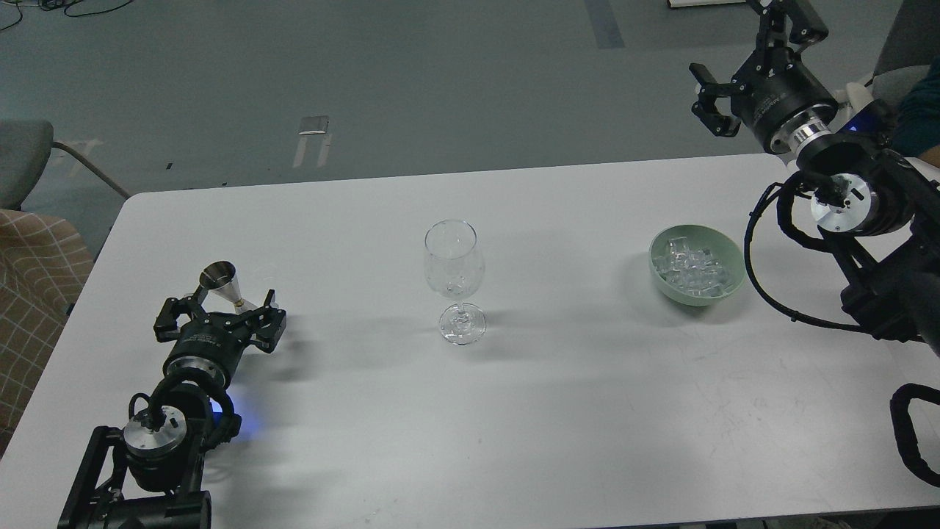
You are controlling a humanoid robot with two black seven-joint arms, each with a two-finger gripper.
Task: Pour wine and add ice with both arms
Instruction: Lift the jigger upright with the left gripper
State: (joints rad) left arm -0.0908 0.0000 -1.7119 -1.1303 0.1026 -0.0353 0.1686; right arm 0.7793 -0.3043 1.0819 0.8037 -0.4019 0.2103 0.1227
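An empty clear wine glass (pixel 454 279) stands upright at the middle of the white table (pixel 558 426). A mint-green bowl (pixel 660 278) to its right holds the pile of clear ice cubes (pixel 692 267). My left gripper (pixel 220 314) rests low at the table's left, its fingers spread wide on either side of a small metal cone-shaped jigger (pixel 219 281); I cannot tell whether they touch it. My right gripper (pixel 749 55) is open and empty, raised beyond the table's far right corner, above and behind the bowl. No wine bottle is in view.
A grey chair (pixel 22 158) and a checkered seat (pixel 37 294) stand off the table's left edge. A person's arm in dark teal (pixel 922 110) shows at the far right, behind my right arm.
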